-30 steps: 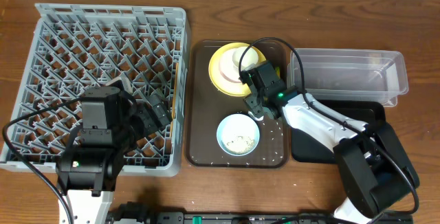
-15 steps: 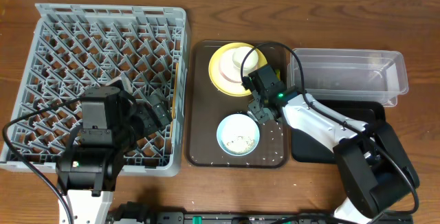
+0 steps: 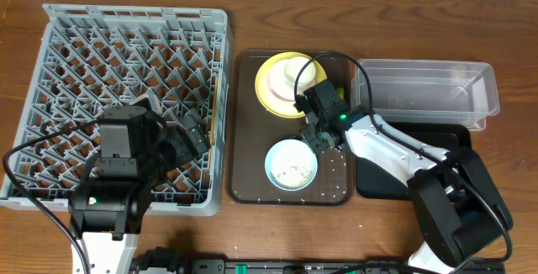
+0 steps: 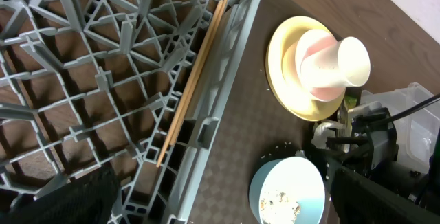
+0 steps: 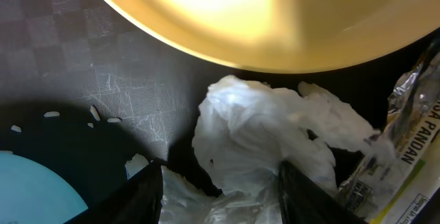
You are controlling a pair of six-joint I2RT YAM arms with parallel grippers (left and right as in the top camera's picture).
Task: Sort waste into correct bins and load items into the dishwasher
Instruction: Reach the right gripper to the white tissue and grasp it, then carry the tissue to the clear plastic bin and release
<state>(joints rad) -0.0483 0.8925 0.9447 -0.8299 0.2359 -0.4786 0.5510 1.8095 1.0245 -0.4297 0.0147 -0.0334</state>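
My right gripper [image 3: 317, 134] [image 5: 220, 193] is low on the brown tray between the yellow plate [image 3: 271, 85] and the light blue bowl [image 3: 291, 166]. Its fingers are half open around crumpled white paper [image 5: 265, 131], which fills the gap between them. The snack wrapper [image 5: 412, 159] lies just to the right. The white cup [image 4: 333, 60] stands upright on the plate [image 4: 285, 73]. The bowl [image 4: 289, 195] holds rice bits. The chopsticks [image 4: 196, 76] lie along the dishwasher rack's [image 3: 134, 22] right side. My left gripper [image 3: 190, 135] hangs open and empty over the rack.
The brown serving tray [image 3: 248, 169] holds the dishes and scattered rice grains [image 3: 338, 171]. The clear tub [image 3: 424, 89] stands at the back right, with the black tray [image 3: 380, 183] in front of it under my right arm.
My right gripper has shifted slightly down onto the paper beside the plate, then stayed there. The left arm has not moved.
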